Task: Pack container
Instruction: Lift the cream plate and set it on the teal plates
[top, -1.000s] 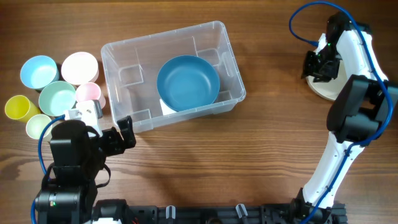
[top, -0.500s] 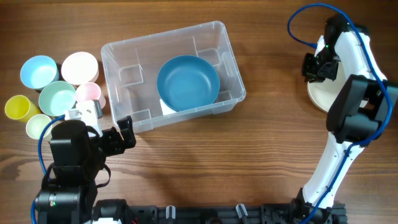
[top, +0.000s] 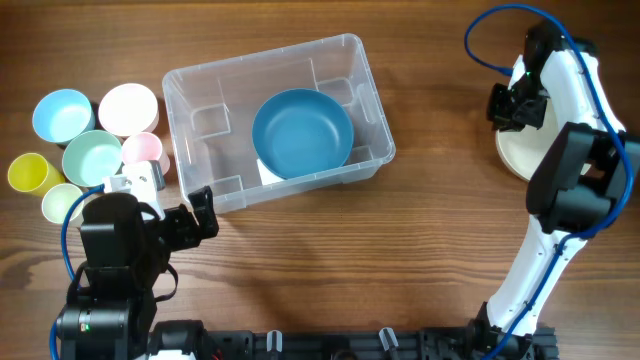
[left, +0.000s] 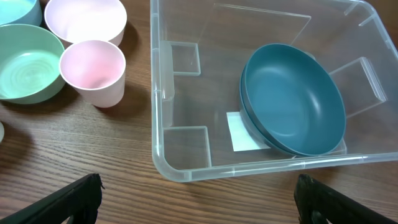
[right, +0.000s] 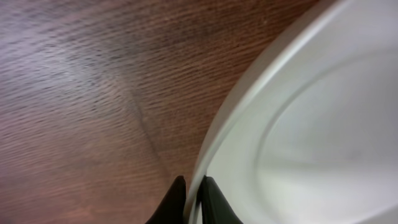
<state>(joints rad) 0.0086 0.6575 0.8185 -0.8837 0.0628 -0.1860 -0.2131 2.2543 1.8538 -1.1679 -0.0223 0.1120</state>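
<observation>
The clear container (top: 205, 85) stands on the wooden table, left of centre, with a dark blue bowl (top: 302, 132) inside it. In the left wrist view the container (left: 163, 124) fills the upper right, with the blue bowl (left: 292, 99) over a white label (left: 244, 132). My left gripper (left: 199, 202) is open and empty, just in front of the container's near wall. My right gripper (top: 507, 108) is at the far right, shut on the rim of a white bowl (top: 520, 155). The right wrist view shows both fingers (right: 191, 198) pinching that rim (right: 249, 93).
Bowls and cups stand left of the container: a light blue bowl (top: 62, 114), a pale pink bowl (top: 128, 106), a green bowl (top: 92, 158), a pink cup (top: 141, 150), a yellow cup (top: 30, 172) and a pale cup (top: 60, 203).
My right gripper has shifted slightly at the white bowl's rim, and the bowl sits slightly differently under it. The left arm and the container have not moved.
</observation>
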